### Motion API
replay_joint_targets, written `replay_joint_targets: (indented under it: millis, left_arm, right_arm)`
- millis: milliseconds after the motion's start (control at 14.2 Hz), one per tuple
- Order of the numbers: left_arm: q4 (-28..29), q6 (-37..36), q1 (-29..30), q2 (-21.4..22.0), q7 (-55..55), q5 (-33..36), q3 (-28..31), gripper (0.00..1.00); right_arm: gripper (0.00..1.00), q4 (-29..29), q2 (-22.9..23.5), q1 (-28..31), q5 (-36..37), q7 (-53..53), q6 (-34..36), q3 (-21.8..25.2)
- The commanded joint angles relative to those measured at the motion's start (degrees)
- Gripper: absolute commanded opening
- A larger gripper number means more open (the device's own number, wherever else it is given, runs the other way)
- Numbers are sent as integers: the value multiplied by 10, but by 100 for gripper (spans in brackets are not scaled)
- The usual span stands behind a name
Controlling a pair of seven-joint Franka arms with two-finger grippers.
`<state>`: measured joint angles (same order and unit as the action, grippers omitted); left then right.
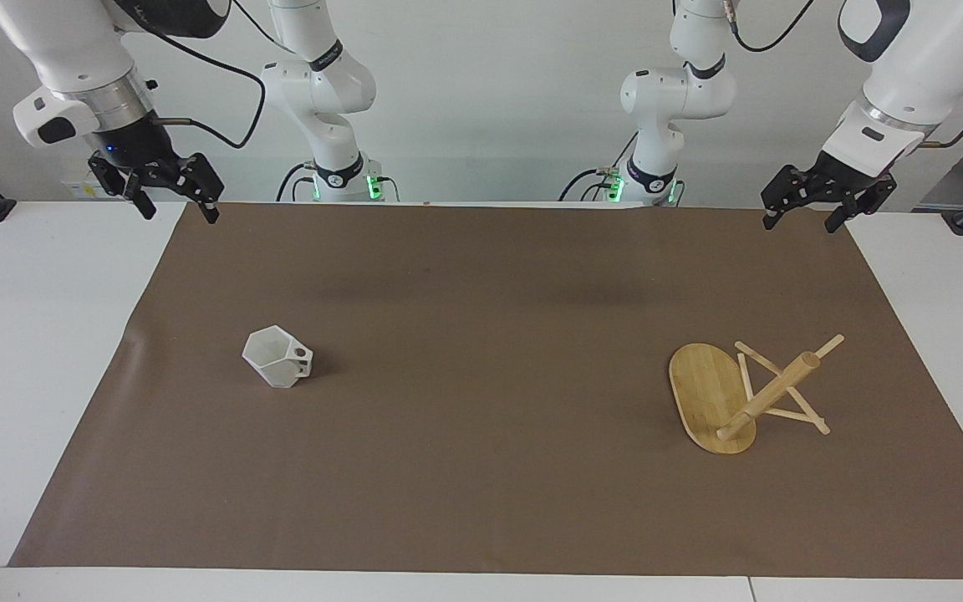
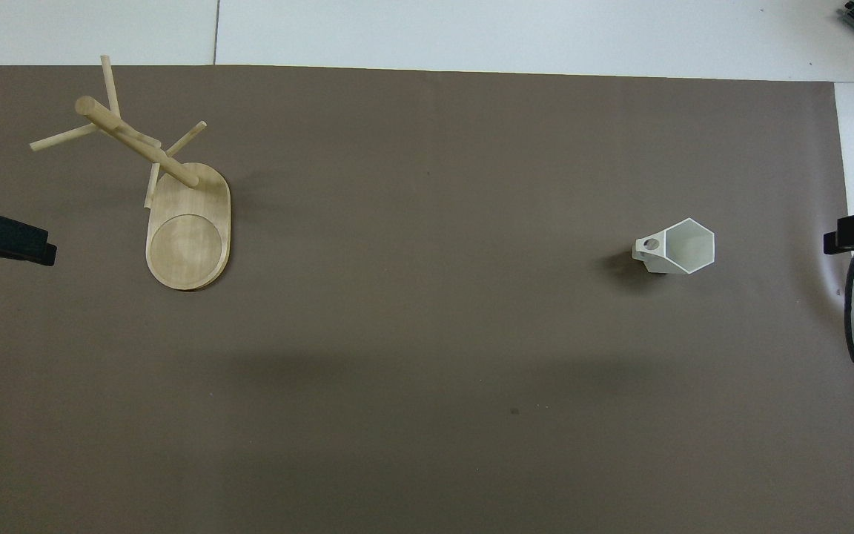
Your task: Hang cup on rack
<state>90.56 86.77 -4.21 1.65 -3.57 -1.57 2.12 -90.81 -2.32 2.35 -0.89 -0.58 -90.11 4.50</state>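
**Nothing started: cup on the mat, rack bare**

Above the mat's two side edges, about midway along: right gripper [image 1: 174, 203] raised over the edge at the right arm's end, fingers spread, holding nothing; left gripper [image 1: 807, 211] raised over the edge at the left arm's end, likewise spread and empty. Both waiting, well apart from everything on the mat.

Between them on the brown mat [image 1: 481, 502]: white faceted mug [image 1: 277, 357] upright toward the right arm's end, hexagonal rim up, pierced handle turned toward the table's middle. Untouched, not lifted.

About as far out, toward the left arm's end: bamboo mug tree [image 1: 720, 397] standing on its oval base, central post up, thin pegs crossing near the top. No cup on any peg.

Judged progress: none of the steps done. Left to do: reach the mug, most likely with the right gripper, grasp it, carry it across the mat or hand it over, thread the handle hole onto a peg, release.
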Motion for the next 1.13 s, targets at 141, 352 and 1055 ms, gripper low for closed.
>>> replay_joint_targets:
  millis: [141, 352, 1055]
  left_arm:
    - [6, -6, 4, 5, 5, 7, -4, 100]
    - [6, -6, 4, 5, 5, 7, -4, 100]
    - [6, -6, 4, 5, 5, 7, -4, 100]
  right_arm:
    - [100, -15, -12, 0, 4, -6, -5, 1]
    - [100, -15, -12, 0, 4, -6, -8, 0]
    - [100, -174, -24, -2, 3, -6, -239, -22]
